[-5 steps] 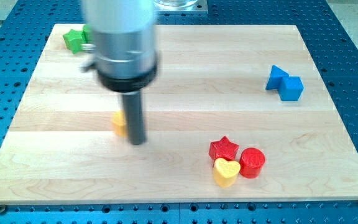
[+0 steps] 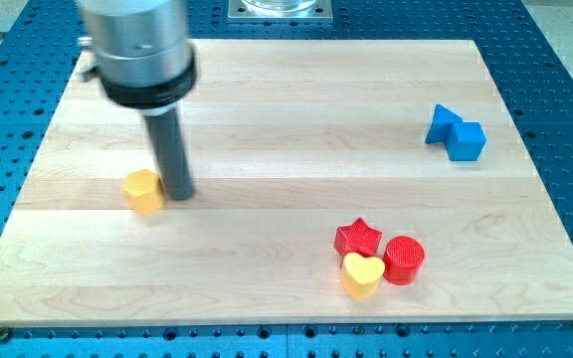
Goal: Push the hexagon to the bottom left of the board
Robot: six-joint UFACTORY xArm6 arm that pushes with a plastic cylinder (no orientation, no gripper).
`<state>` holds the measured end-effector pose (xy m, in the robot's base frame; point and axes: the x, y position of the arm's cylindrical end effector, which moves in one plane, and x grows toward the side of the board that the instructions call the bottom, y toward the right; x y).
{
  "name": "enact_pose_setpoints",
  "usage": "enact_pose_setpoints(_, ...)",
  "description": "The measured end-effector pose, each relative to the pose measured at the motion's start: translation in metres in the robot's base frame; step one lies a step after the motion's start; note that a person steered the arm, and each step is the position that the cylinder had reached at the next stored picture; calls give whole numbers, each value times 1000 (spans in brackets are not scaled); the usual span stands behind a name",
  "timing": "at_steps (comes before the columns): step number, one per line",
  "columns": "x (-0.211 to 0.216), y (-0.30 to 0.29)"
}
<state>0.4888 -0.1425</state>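
Observation:
The yellow hexagon block (image 2: 143,191) lies on the wooden board (image 2: 267,288), left of centre. My tip (image 2: 178,194) rests on the board right against the hexagon's right side. The rod rises from there to the arm's grey body at the view's top left, which hides the board's top-left corner.
A red star (image 2: 358,237), a red cylinder (image 2: 404,260) and a yellow heart (image 2: 361,275) cluster at the lower right of centre. Two blue blocks (image 2: 455,132) sit together at the upper right. The board lies on a blue perforated table.
My tip has moved left and slightly up the view, and the yellow hexagon has slid left with it. The arm's body now hides the green block at the top left.

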Motion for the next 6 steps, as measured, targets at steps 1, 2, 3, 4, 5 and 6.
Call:
enact_pose_setpoints(1,53,-28)
enact_pose_setpoints(2,-4,-26)
enact_pose_setpoints(3,-15,-35)
enact_pose_setpoints(4,8,-72)
enact_pose_setpoints(5,9,-68)
enact_pose_setpoints(6,-7,-94)
